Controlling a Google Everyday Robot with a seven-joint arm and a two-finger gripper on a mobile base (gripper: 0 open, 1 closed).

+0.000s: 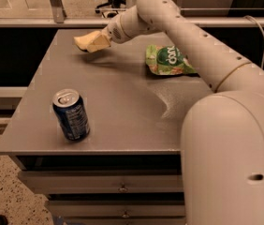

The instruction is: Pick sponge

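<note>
The sponge (81,41) is a small pale yellow block at the far left of the grey table (122,107). My gripper (93,42) reaches in from the right and is shut on the sponge, which sticks out to the left of the pale yellow fingers (100,41). The sponge hangs slightly above the tabletop, with a shadow under it. The white arm (179,27) runs from the lower right across the table to the far left.
A green snack bag (169,60) lies at the far right of the table, under the arm. A blue soda can (71,115) stands upright near the front left edge. Drawers (122,187) sit below the tabletop. A railing runs behind the table.
</note>
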